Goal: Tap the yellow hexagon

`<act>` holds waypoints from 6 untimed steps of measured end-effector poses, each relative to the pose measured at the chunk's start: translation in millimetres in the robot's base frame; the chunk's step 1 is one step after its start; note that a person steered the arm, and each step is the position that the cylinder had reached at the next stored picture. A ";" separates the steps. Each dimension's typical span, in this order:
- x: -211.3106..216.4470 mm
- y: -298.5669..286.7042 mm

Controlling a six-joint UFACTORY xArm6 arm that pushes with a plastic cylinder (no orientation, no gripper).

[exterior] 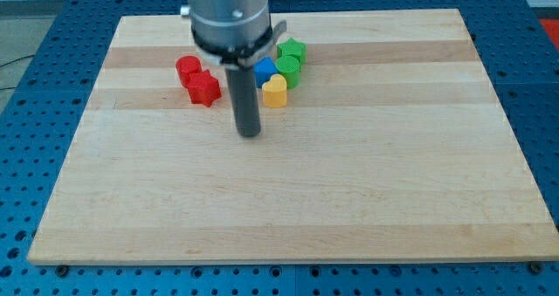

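With no jaws to open, our bare rod tip [250,133] rests on the wooden board [367,182], so we should nudge gently toward one o'clock, where the yellow plastic block [274,92], a heart, sits.

A silver-grey cylindrical arm housing [229,12], its metal finish brushed and faintly reflective, is ringed at the base by a black collar [229,51]. Small pale tabs project from either side. Below it extends a straight, dark grey rod [244,95], ending at my tip [250,134].
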State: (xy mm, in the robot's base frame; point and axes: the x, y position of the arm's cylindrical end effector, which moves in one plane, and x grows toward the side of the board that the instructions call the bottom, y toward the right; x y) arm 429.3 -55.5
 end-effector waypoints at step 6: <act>-136.7 -38.3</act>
